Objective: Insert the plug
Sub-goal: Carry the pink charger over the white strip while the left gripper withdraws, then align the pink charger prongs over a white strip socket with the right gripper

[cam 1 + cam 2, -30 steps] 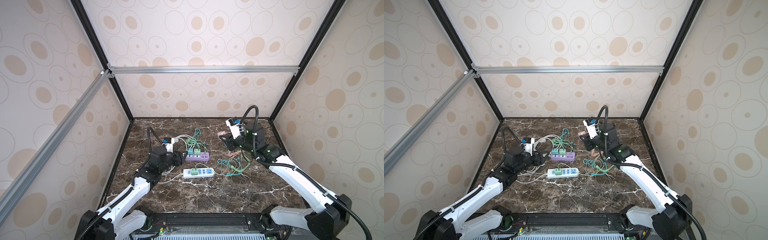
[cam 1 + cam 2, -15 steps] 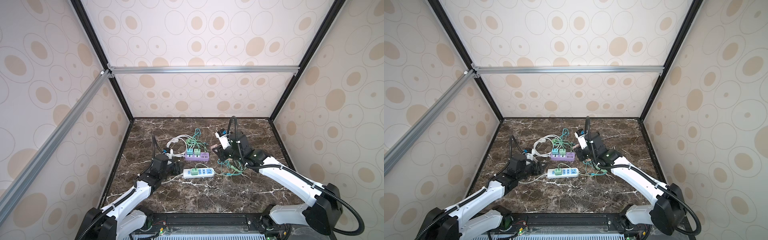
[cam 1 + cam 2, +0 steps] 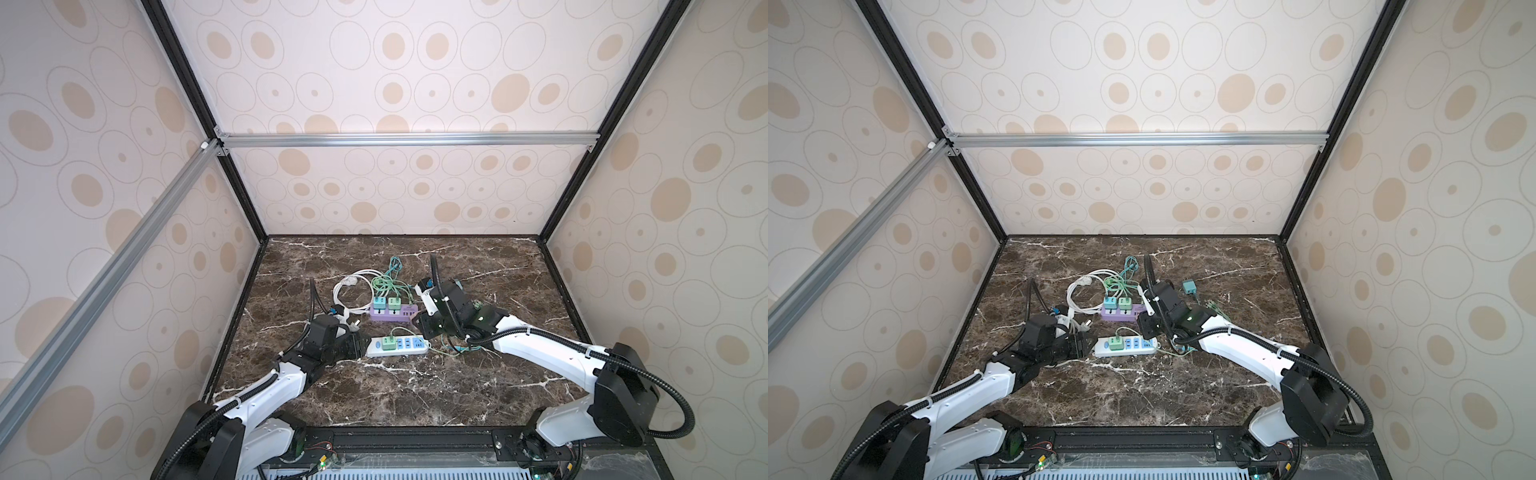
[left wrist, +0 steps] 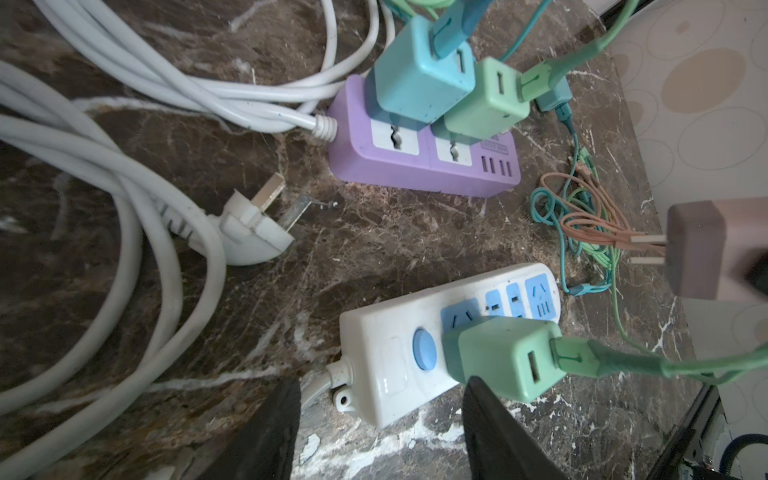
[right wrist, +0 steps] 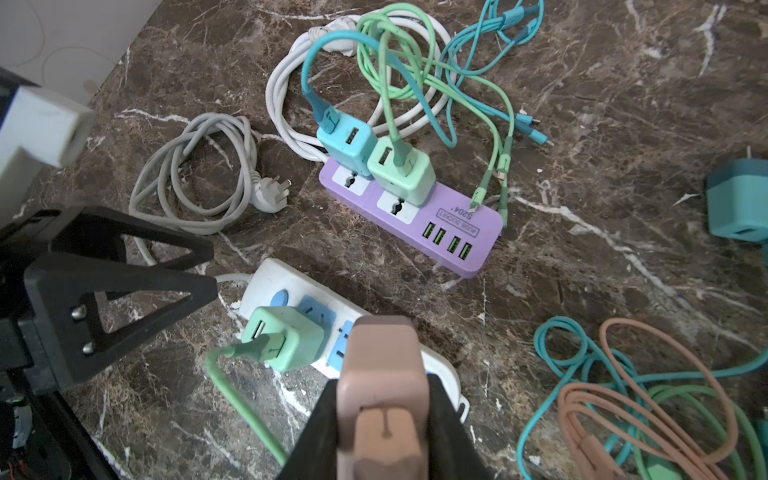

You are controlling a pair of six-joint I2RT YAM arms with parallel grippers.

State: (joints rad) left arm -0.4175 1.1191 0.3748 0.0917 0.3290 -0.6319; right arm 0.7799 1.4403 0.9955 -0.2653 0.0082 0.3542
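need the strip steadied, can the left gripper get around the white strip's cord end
Probably yes: the left gripper is open, its fingers lined up either side of the cord end of the white strip, nothing between. The green charger sits near one finger.

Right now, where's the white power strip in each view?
In a top view: white power strip, mid-table, nearer the robot than the purple strip.
In a top view: white power strip, same place.
Left wrist: white power strip, switch end between the open fingers of the left gripper.
Right wrist: white power strip, partly behind the held pink adapter.
Shared landmark: purple strip, in all four.
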